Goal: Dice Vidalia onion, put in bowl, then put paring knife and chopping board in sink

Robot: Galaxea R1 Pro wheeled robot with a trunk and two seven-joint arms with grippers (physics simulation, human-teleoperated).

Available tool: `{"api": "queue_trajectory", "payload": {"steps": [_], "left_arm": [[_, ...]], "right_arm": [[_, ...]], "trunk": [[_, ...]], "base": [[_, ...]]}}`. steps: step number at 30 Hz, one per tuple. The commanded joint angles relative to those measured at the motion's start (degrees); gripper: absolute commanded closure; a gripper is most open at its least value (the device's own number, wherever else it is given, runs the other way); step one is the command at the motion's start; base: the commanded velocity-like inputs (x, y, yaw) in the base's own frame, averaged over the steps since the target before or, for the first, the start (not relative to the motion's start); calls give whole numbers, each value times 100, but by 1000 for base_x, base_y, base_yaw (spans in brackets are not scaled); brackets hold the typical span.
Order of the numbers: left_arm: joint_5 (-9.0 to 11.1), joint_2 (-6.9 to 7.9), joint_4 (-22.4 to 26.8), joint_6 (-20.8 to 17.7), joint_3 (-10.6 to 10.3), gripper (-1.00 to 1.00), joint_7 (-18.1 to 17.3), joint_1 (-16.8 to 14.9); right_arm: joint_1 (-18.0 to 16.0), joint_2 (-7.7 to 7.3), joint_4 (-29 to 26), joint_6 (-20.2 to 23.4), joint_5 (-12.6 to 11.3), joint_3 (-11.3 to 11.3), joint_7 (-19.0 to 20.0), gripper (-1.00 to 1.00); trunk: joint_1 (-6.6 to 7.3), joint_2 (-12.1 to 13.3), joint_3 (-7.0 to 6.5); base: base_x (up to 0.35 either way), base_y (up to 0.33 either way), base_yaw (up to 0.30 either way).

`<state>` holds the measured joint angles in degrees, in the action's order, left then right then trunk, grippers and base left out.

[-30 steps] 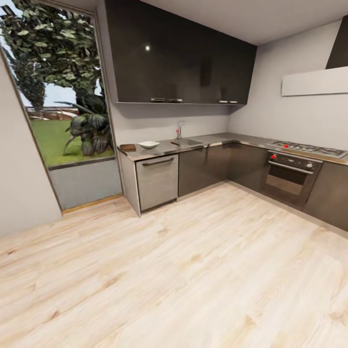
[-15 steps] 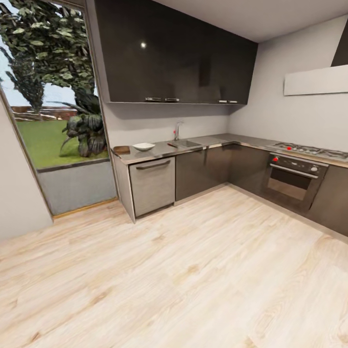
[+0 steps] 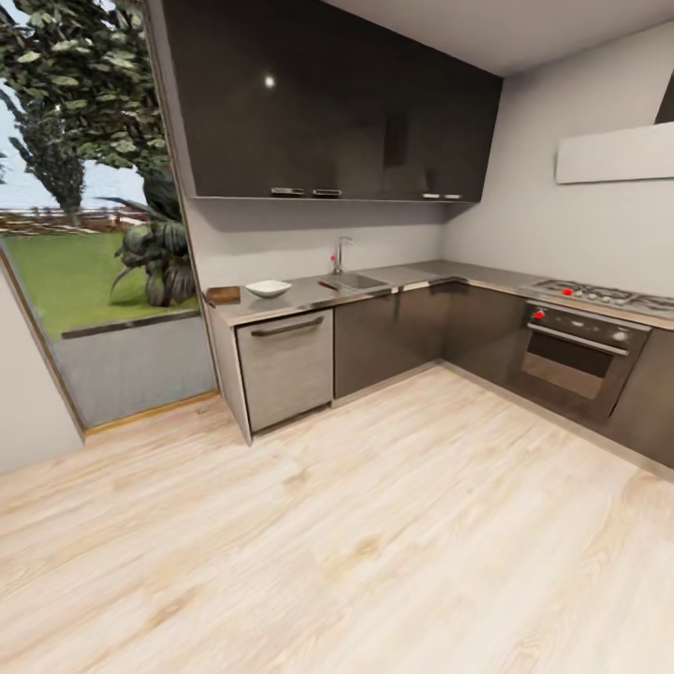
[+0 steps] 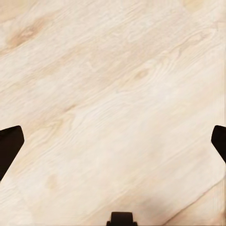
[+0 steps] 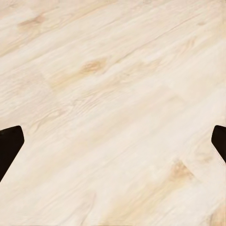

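Across the room, the grey countertop (image 3: 301,300) carries the dark brown chopping board (image 3: 223,294) at its left end and the white bowl (image 3: 269,288) beside it. Further right lies the sink (image 3: 359,280) with its chrome tap (image 3: 340,253). A thin dark shape that may be the paring knife (image 3: 328,285) lies by the sink's left edge. The onion is hidden at this distance. My left gripper (image 4: 113,146) and right gripper (image 5: 113,146) both hang open over bare wooden floor, fingers (image 4: 8,147) wide apart and holding nothing.
Light wooden floor (image 3: 374,524) stretches between me and the cabinets. A dishwasher front (image 3: 285,367) sits below the bowl. An oven (image 3: 571,360) and hob (image 3: 604,296) stand at the right. A tall window (image 3: 84,234) is at the left.
The whole head view has shifted: the counter and cabinets sit further left and slightly larger, so the camera has moved. Nothing on the counter has moved.
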<state>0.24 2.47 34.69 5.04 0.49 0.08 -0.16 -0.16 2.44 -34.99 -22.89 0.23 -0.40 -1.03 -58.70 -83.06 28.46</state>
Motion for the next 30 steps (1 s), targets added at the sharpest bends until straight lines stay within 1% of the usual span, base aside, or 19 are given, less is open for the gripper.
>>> {"api": "queue_trajectory", "payload": {"steps": [1, 30], "left_arm": [[2, 0, -2, 15, 4, -100, 1, -2], [-8, 0, -6, 15, 3, -100, 1, -2]], "right_arm": [[-2, 2, 1, -14, 3, -4, -11, -100], [-2, 2, 1, -14, 3, -4, -11, -100]], "trunk": [[-3, -2, 5], [-3, -2, 5]], "base": [[315, -128, 67], [315, -128, 133]]}}
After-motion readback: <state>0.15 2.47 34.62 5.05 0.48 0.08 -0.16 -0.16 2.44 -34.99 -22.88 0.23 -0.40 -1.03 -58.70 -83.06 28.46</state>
